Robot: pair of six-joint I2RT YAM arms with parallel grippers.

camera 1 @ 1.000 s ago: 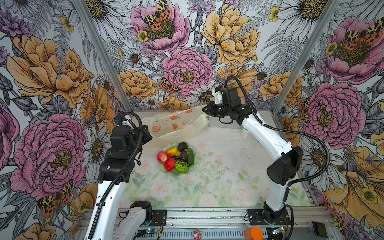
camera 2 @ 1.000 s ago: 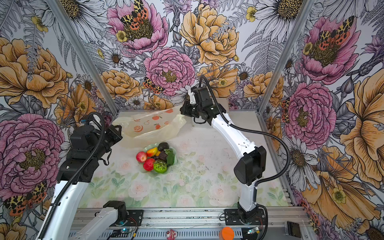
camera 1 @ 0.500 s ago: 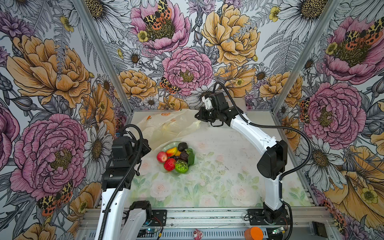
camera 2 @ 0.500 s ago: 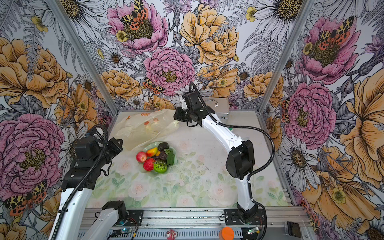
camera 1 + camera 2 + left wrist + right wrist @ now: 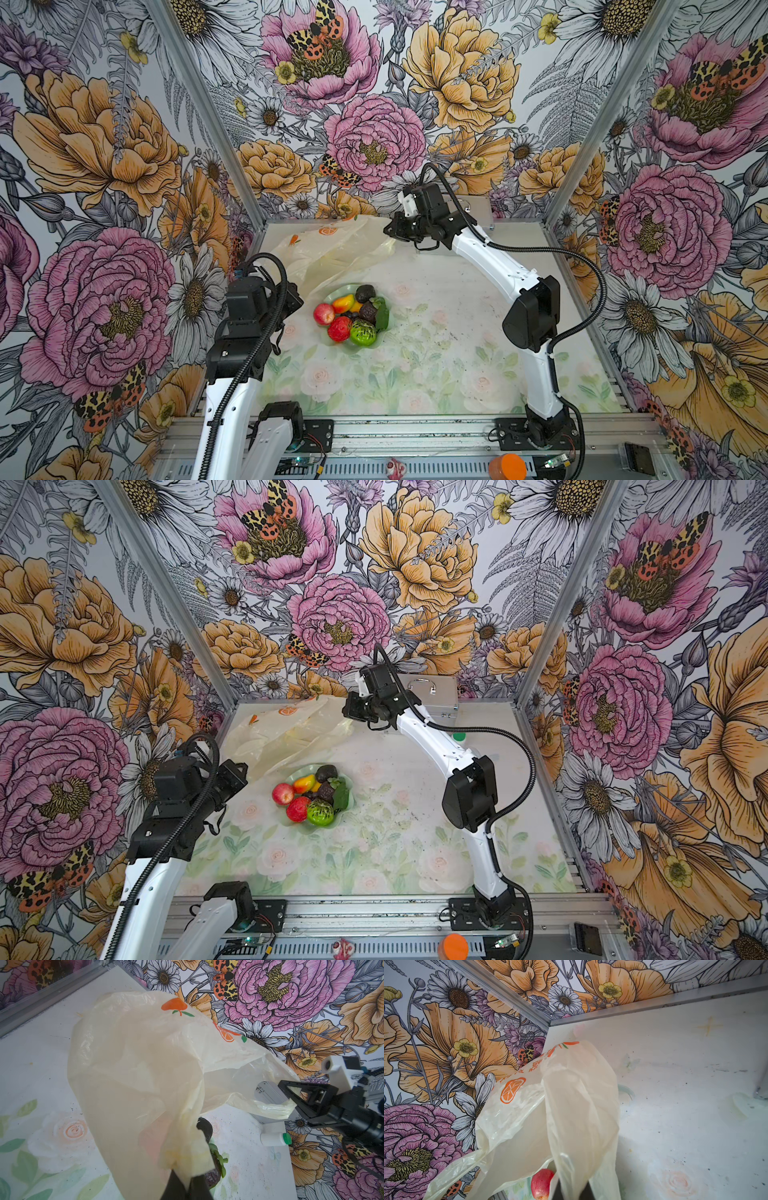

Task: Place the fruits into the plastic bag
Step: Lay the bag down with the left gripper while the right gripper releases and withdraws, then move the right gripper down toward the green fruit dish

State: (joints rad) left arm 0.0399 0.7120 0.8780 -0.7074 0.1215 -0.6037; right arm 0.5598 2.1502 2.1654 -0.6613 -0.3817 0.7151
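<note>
Now, the change over the last second: the right gripper (image 5: pixel 291 1103) has swung in toward the left gripper (image 5: pixel 185 1183), and the left one has drawn back toward its own base. The plastic bag (image 5: pixel 332 249) lay stretched flat with its orange print upward. It now hangs slack in folds between the two grippers, partly raised, with the print turned to the far side.

Grips: the left jaws are pressed together on a fold of film at the bag's edge. The right jaws are nearly together with a handle strip caught between them; how firmly, I cannot tell.

Reading: the shorter span gives slack, probably to form a mouth. Loading has not begun.

Containers:
- Bag: nothing visible inside through the film.
- Pale green dish (image 5: pixel 376 343): just ahead of and below the left gripper, well apart from the right one. It holds all the fruits (image 5: pixel 353 316): apple (image 5: pixel 323 313), strawberry (image 5: pixel 339 328), mango (image 5: pixel 343 303), kiwi half (image 5: pixel 363 332), avocado (image 5: pixel 365 293), grape bunch (image 5: pixel 368 311) and leaf (image 5: pixel 382 319).
- Silver case (image 5: pixel 432 690): behind the right gripper, lid down, contents unseen.
- White bottle (image 5: pixel 270 1139): capped and upright, near the case.
</note>
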